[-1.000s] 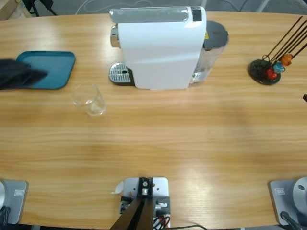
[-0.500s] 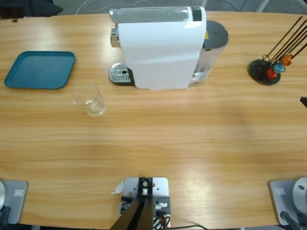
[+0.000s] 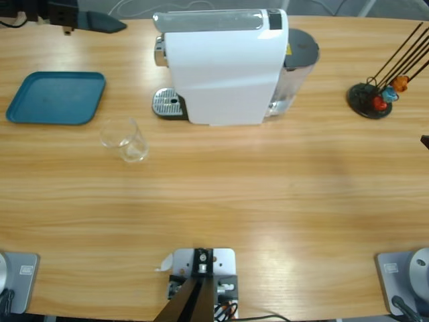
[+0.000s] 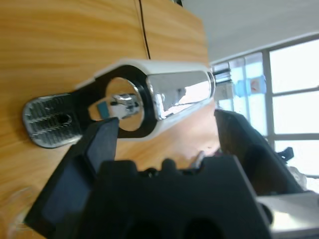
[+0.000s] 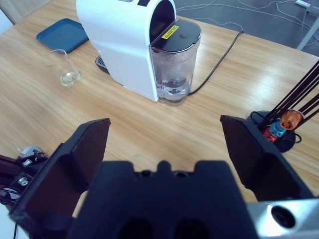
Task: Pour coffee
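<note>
Surface (image 3: 268,201): long and wooden, seen from above.

Machine (image 3: 224,67): a white coffee maker at the back middle, its silver drip grate (image 3: 167,104) sticking out toward the tray side. In the right wrist view a clear water tank (image 5: 174,69) sits at its rear with a black cable (image 5: 214,64) trailing away over the wood.

Glass (image 3: 125,139): a small clear tumbler, upright, in front of the grate and near the tray's corner but apart from both.

Coffee (image 5: 70,78): none to be seen in the glass – nothing grips the glass.

Tray (image 3: 57,98): teal, with rounded corners, lying flat well to one side of the machine.

Holder (image 3: 370,99): a black round base with thin dark rods leaning outward and red, blue and orange pieces at its foot, near the far end of the surface.

Left pincer (image 4: 164,144): jaws spread apart, gripping nothing – it looks along the machine's front at the grate and chrome spout, with room windows behind. In the high view a dark shape (image 3: 64,13) at the upper corner, past the tray, is likely this arm.

Right pincer (image 5: 164,134): jaws wide apart and bare, held above the surface, facing the machine's tank side, with the holder just beside one jaw.
</note>
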Robot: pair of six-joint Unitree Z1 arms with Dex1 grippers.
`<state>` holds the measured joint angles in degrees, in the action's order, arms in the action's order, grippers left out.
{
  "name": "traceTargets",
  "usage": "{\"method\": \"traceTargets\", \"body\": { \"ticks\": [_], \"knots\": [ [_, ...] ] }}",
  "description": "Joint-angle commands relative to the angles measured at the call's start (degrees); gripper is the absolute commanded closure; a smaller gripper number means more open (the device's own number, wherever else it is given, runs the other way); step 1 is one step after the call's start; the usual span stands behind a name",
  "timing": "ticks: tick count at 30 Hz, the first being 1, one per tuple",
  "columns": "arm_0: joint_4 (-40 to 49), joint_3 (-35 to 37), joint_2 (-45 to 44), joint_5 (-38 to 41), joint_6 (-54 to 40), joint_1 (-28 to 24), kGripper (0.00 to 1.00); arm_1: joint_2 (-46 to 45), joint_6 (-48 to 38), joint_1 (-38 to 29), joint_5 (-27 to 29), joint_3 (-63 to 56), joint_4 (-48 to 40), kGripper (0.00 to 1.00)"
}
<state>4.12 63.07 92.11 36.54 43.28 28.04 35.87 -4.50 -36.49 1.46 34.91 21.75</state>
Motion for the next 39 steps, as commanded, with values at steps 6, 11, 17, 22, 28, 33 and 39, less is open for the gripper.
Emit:
{"method": "traceTargets", "body": {
  "ticks": [6, 11, 17, 22, 28, 33, 39],
  "knots": [
    [-0.90, 2.74, 9.24, 4.52, 0.81, -0.44, 0.387, -0.45, -0.42, -0.60, -0.59, -2.04, -1.09, 0.000],
    [-1.57, 5.10, 10.91, 5.84, 1.04, 0.49, 0.524, -0.17, -0.42, -0.60, -0.64, -2.04, -1.09, 0.000],
    [-1.48, 4.61, 11.69, 6.02, 0.84, 0.88, 0.869, -0.15, -0.42, -0.60, -0.59, -2.04, -1.09, 0.000],
    [-1.25, 4.33, 10.23, 6.26, 0.75, 0.88, 1.000, 0.25, -0.42, -0.60, -0.41, -2.21, -1.62, 0.000],
    [-1.41, 4.45, 8.72, 6.44, 0.67, 1.54, 1.000, -0.01, -0.42, -0.60, -0.43, -2.30, -1.62, 0.000],
    [-1.52, 7.37, 6.59, 6.98, 1.21, 3.35, 1.000, 0.07, -0.33, -0.60, -0.41, -2.39, -1.53, 0.000],
    [-1.39, 12.29, 4.04, 5.05, 1.44, 4.60, 1.000, 0.32, -0.16, -0.60, -0.50, -2.39, -1.53, 0.000]
  ]
}}
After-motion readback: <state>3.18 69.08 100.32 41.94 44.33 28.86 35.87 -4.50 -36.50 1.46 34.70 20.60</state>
